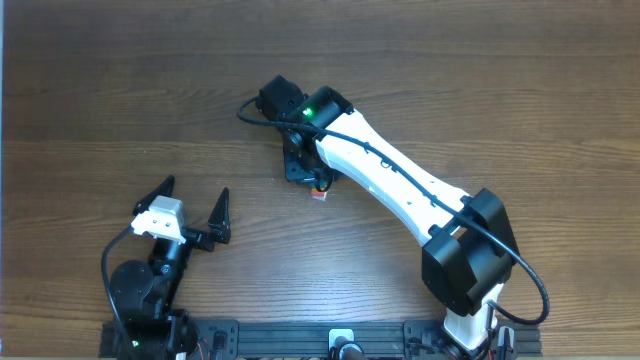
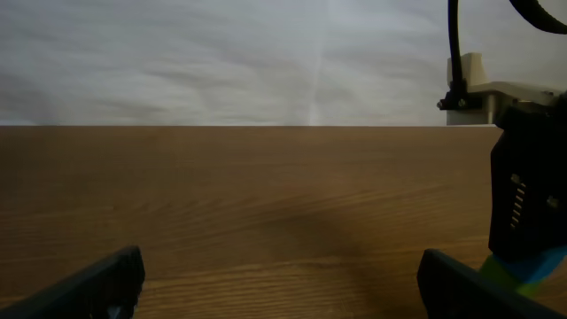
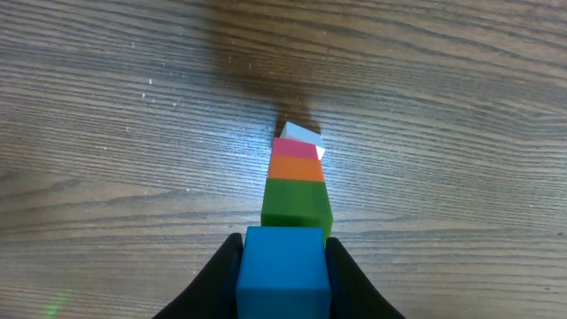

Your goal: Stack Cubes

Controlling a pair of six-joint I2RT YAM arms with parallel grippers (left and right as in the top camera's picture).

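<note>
The right end effector (image 3: 283, 259) clamps the blue cube (image 3: 283, 276) directly above the green-topped stack (image 3: 297, 199).

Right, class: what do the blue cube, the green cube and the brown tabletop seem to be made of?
The blue cube and green cube: probably plastic, matte; flat even colour, crisp edges, no grain. The brown tabletop: wood or wood-look laminate, cannot tell which; long grain streaks, faint sheen.

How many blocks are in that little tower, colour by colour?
blue cube: 1
green cube: 1
orange cube: 1
pink cube: 1
white cube: 1
Total: 5
</note>
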